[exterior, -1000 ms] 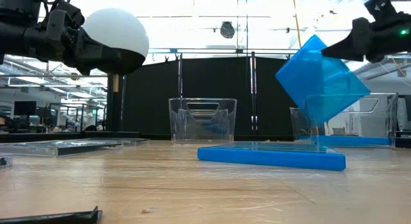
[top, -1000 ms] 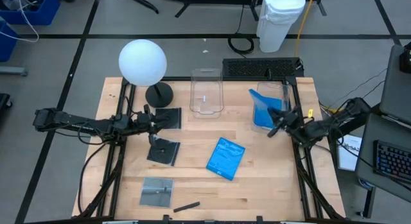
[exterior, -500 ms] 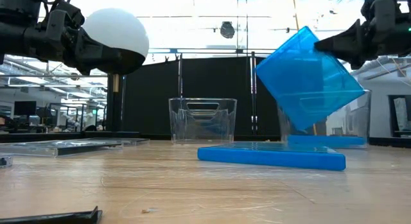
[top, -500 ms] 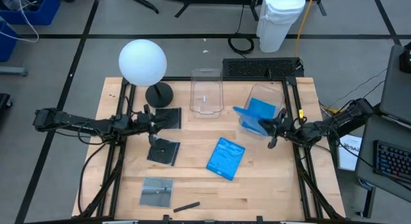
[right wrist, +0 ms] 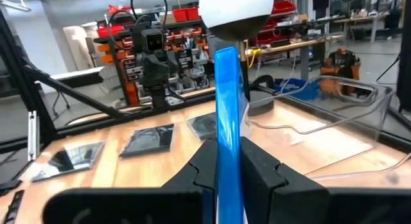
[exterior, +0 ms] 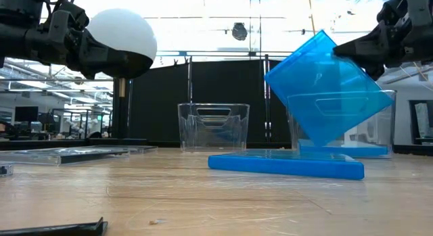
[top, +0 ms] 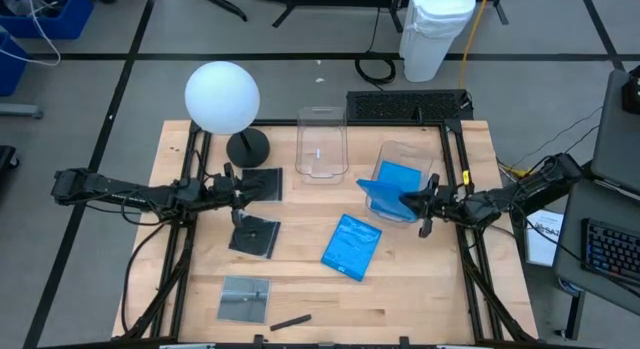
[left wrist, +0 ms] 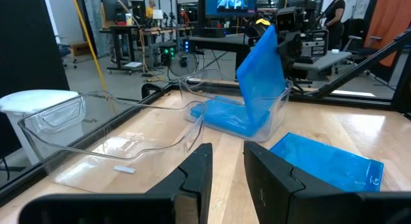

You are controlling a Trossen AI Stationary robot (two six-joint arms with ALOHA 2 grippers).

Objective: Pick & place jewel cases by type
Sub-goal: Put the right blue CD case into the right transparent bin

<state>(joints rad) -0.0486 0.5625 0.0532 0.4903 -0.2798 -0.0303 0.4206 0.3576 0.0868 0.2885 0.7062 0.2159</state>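
From above, the right claw (top: pixel 418 201) is seen clamped on a blue jewel case (top: pixel 390 187), held tilted over the right clear tub (top: pixel 425 159). A second blue case (top: pixel 351 246) lies flat mid-bench (top: pixel 400 299). Three dark cases (top: pixel 255 235) are spread on the bench's left part, and the left claw (top: pixel 238 192) hangs over them, its fingers slightly apart and holding nothing.

At bench level, the gripped case (exterior: pixel 325 94) is seen standing on a corner, its lower tip inside the tub (exterior: pixel 379 128), where a third blue case (exterior: pixel 345 149) lies flat.

In the left wrist view, the empty fingers (left wrist: pixel 196 179) are shown parted.

In the right wrist view, the case (right wrist: pixel 228 121) is seen edge-on, pinched between the fingers (right wrist: pixel 257 169).
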